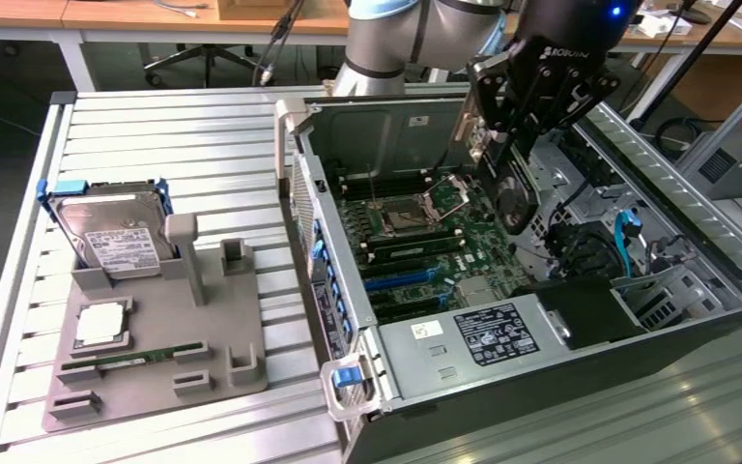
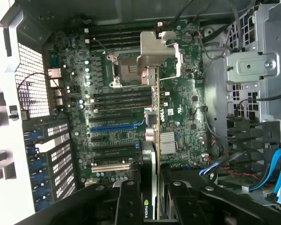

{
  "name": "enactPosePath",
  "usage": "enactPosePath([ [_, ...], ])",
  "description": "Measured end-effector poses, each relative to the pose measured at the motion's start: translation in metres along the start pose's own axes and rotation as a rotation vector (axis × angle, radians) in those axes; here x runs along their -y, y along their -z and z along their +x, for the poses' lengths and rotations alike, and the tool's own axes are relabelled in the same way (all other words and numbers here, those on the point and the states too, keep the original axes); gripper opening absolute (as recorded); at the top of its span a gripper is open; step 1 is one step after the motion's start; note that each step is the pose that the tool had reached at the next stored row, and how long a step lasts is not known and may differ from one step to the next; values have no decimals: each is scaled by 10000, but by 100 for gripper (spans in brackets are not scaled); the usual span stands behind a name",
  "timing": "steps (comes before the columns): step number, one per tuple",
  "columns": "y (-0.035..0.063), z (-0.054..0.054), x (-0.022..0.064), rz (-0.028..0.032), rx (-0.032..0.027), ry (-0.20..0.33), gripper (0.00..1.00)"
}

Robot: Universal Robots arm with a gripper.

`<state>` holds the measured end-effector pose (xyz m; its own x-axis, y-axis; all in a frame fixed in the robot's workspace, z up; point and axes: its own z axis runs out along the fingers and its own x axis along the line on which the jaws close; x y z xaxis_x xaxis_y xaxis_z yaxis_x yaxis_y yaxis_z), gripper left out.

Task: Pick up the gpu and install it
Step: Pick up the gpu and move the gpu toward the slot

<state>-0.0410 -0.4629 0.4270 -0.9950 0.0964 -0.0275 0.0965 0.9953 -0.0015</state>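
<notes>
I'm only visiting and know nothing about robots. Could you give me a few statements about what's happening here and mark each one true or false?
1. The pincer grips the gpu over the open computer case. True.
2. The gpu is already plugged into a slot on the motherboard. False: it hangs above the motherboard, held edge-on in the pincer.
3. A hard drive stands on the grey holder at the exterior view's left. True.
4. The green memory stick is in the pincer. False: the memory stick lies on the grey holder, away from the arm.
</notes>
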Motion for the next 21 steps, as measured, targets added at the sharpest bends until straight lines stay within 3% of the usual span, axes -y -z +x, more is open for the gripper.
enactPosePath([
  [12,-53,-195,-19,0,0,0,27],
  [21,-150,-310,-31,17,2,1,27],
])
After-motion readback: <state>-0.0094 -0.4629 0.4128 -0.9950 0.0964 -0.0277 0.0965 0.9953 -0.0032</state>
